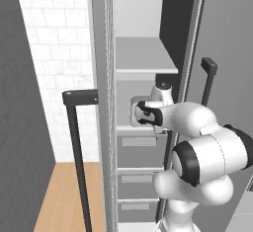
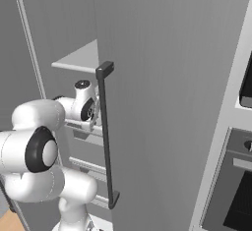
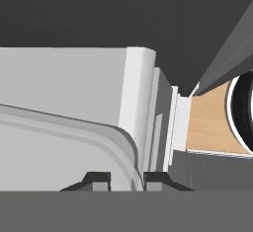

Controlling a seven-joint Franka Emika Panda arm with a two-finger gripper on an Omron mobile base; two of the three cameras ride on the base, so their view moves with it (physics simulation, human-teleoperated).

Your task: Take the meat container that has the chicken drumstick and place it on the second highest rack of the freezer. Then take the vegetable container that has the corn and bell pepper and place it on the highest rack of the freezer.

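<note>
The hand [image 3: 126, 178] is nearly shut, pinching the rim of a white tray [image 3: 59, 147] over the lower shelf [image 3: 64, 85] (inside the freezer [image 1: 143, 53]). The tray looks stiff, light and smooth, so the thin rim between the fingers is probably the best hold.

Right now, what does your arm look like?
My arm is glossy white and made of fat rounded segments, with black rings at the joints. The gripper ends in two small dark fingertips. I can't see any cables or markings on it.
</note>
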